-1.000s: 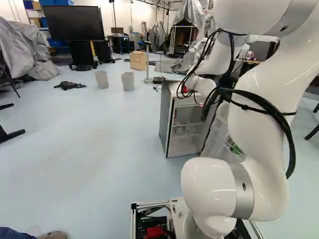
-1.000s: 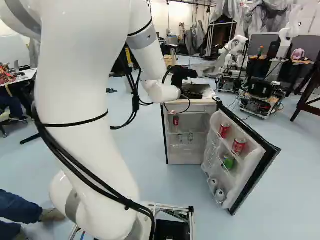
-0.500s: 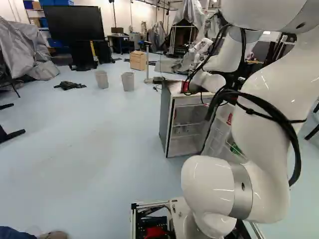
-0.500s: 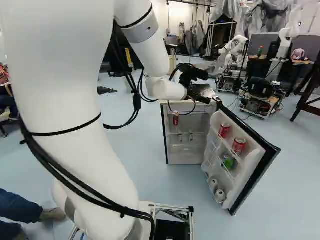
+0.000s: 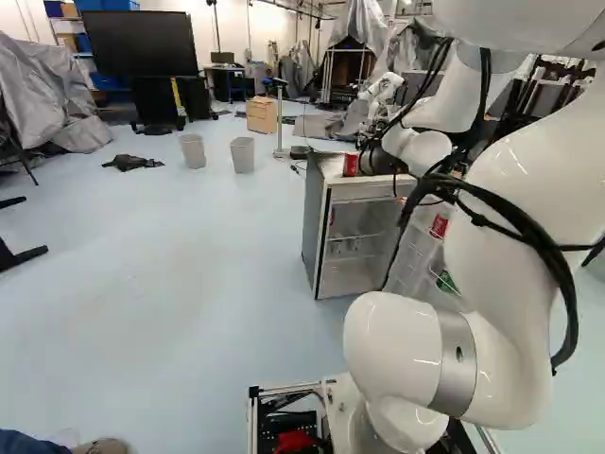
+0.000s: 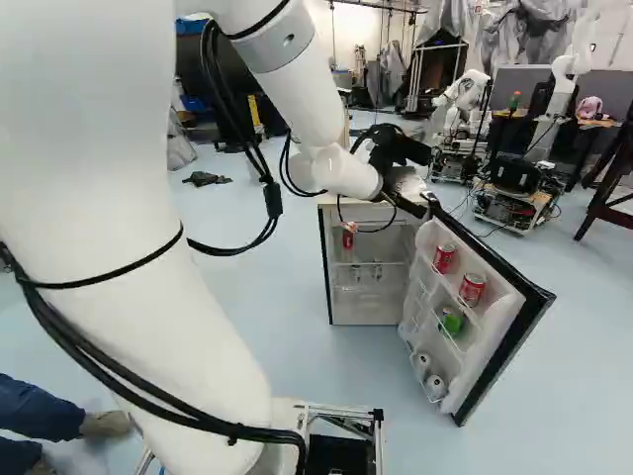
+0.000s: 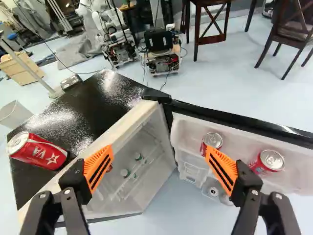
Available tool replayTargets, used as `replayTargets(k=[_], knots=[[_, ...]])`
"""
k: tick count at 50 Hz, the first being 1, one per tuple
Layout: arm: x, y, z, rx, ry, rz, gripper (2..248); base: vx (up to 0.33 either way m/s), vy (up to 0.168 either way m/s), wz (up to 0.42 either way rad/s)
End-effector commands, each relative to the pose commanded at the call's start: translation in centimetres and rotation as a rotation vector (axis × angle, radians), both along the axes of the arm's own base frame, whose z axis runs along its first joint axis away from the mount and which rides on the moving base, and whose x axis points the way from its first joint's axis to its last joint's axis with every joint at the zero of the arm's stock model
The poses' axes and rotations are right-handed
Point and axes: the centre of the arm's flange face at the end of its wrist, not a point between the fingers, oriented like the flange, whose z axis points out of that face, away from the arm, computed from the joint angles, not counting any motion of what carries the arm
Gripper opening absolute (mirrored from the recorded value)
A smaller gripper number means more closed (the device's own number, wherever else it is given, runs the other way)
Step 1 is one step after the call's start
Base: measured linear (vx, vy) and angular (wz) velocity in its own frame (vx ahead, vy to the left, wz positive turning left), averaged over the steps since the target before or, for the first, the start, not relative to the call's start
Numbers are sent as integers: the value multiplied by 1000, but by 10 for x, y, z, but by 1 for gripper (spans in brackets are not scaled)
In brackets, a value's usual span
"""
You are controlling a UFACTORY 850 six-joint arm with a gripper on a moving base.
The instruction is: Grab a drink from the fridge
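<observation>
At our left, a red can (image 5: 351, 165) stands on the fridge top (image 7: 63, 122), where it probably doesn't need gripping for this task. Inside the fridge (image 5: 317, 227), a red drink (image 6: 348, 239) stands on the upper shelf, with small bottles (image 7: 125, 173) lower down. Our jaws stand wide apart, holding nothing, above the opening, presumably spread to take a can's width. The door (image 6: 483, 346) is swung open to our right, giving us access to its racks: two red cans (image 6: 472, 289) up top, a green drink (image 6: 452, 320) below, pale cans (image 6: 435, 384) lowest. We can't tell which one is wanted; the red cans all point lid-up, long axes vertical.
</observation>
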Motion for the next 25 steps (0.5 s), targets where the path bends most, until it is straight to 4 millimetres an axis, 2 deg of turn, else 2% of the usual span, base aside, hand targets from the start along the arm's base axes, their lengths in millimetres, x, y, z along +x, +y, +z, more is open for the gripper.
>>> replayTargets(k=[25], knots=[[-33,-26,19,75,13,-72,247,0,0,0]])
